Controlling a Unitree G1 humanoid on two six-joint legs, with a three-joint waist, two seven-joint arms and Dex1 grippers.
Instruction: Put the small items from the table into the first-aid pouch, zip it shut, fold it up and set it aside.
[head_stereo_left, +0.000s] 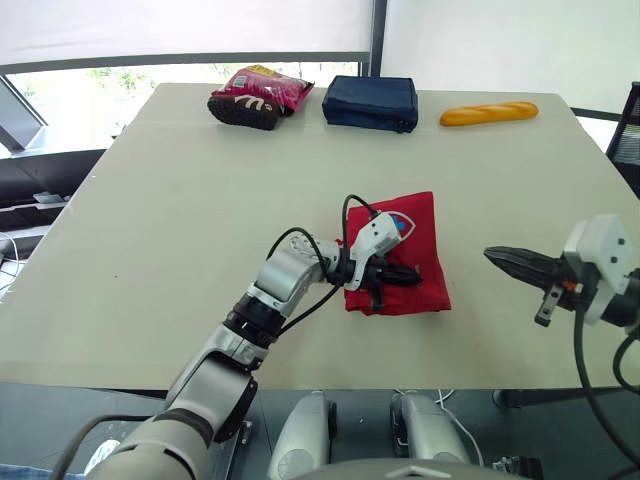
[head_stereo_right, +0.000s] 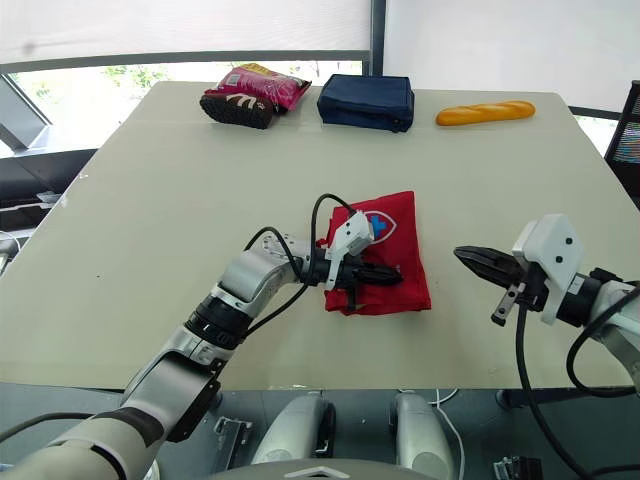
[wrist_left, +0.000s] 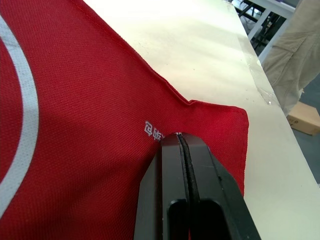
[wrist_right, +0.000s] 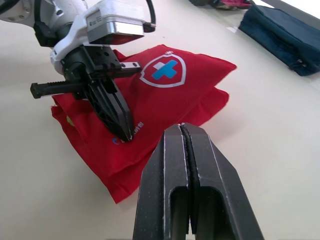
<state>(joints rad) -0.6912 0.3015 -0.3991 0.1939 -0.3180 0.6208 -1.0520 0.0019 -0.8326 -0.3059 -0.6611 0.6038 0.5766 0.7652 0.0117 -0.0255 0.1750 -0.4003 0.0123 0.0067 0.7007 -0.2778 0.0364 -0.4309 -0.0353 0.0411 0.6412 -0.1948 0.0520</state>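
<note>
— Pink, at the far left of the table (head_stereo_left: 200, 200): what is that?
— A pink snack packet (head_stereo_left: 262, 92), lying at the far edge. Just to its right sits a navy fabric case (head_stereo_left: 370, 102), with a small gap between the two.
— And your left gripper?
— My left gripper (head_stereo_left: 410, 272) is down on the red first-aid pouch (head_stereo_left: 425, 250). Its two fingers are pressed together with no gap, and their tips touch the top cloth near the white lettering. I see no fabric caught between them.
— Where does the pouch lie?
— Flat on the table, in the middle and toward the near edge. It is folded over so that one red layer rests on another, with the shield and its blue cross facing up.
— Further right?
— A baguette (head_stereo_left: 489, 113) lies at the far edge, well apart from the navy case. Nearer me, my right gripper (head_stereo_left: 495, 257) hangs above the table to the right of the pouch and apart from it. Its tips point toward the pouch, and its fingers are closed flat against each other, holding nothing.
</note>
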